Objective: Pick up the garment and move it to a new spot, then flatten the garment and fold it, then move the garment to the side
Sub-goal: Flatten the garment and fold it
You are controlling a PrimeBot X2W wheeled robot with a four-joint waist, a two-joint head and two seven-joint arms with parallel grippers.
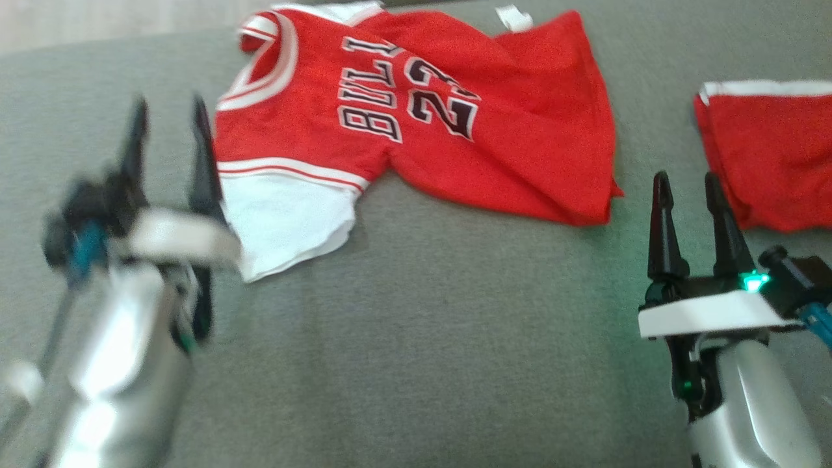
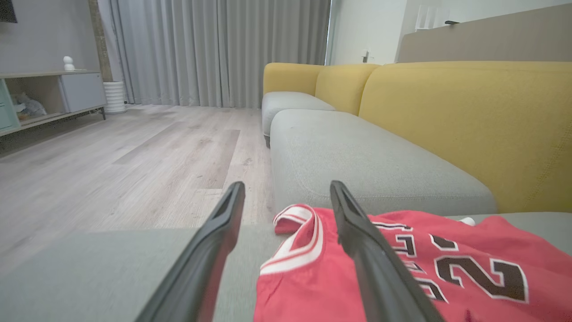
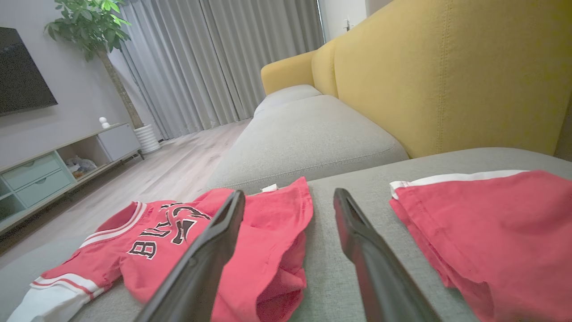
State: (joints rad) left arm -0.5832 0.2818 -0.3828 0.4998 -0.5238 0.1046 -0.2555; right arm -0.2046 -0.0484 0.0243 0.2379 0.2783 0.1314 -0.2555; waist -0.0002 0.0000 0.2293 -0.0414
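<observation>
The garment [image 1: 416,117] is a red jersey with white sleeves and dark lettering, lying rumpled on the grey seat cushion [image 1: 422,325]. It also lies in the left wrist view [image 2: 402,268] and the right wrist view [image 3: 178,241]. My left gripper [image 1: 168,112] is open at the jersey's left edge, its right finger next to the white sleeve [image 1: 286,214], nothing between the fingers. My right gripper [image 1: 687,183] stands open over bare cushion, between the jersey's hem and a second red piece.
A second red cloth with a white band [image 1: 767,149] lies at the right edge of the cushion. Yellow backrests [image 3: 447,76] rise behind the seat. Beyond the cushion's far edge are a wooden floor [image 2: 111,170], a low cabinet [image 3: 53,170] and curtains.
</observation>
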